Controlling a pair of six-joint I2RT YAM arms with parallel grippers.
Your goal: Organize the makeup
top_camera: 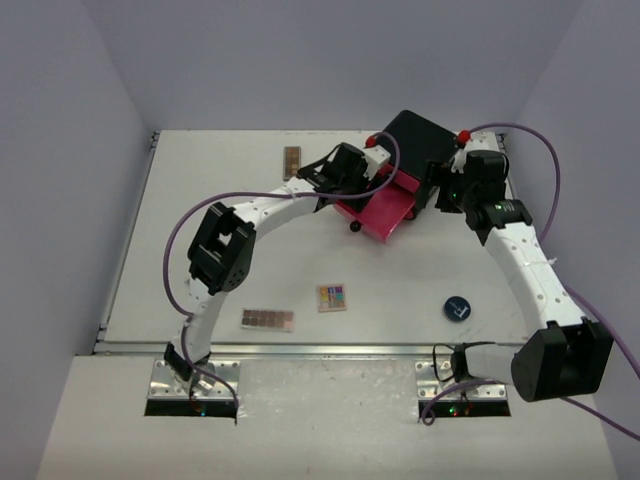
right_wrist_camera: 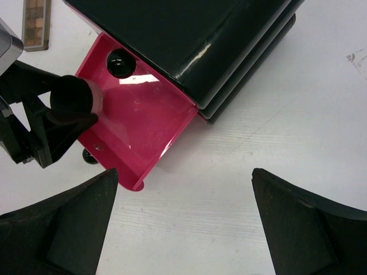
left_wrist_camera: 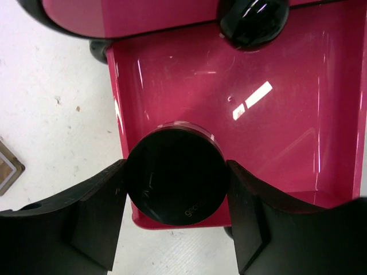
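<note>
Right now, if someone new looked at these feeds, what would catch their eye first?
The bright pink drawer, pulled open from the black box at the far middle. The left gripper holds a round black compact over the drawer's front edge, while the right gripper hangs open beside the box. A brown palette, a multicoloured palette and a second compact lie loose on the near side.

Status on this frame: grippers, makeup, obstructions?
Left gripper shut on round black compact, above open pink drawer. Right gripper open, beside black box. On table: second compact, multicoloured palette. Drawer unobstructed.
</note>
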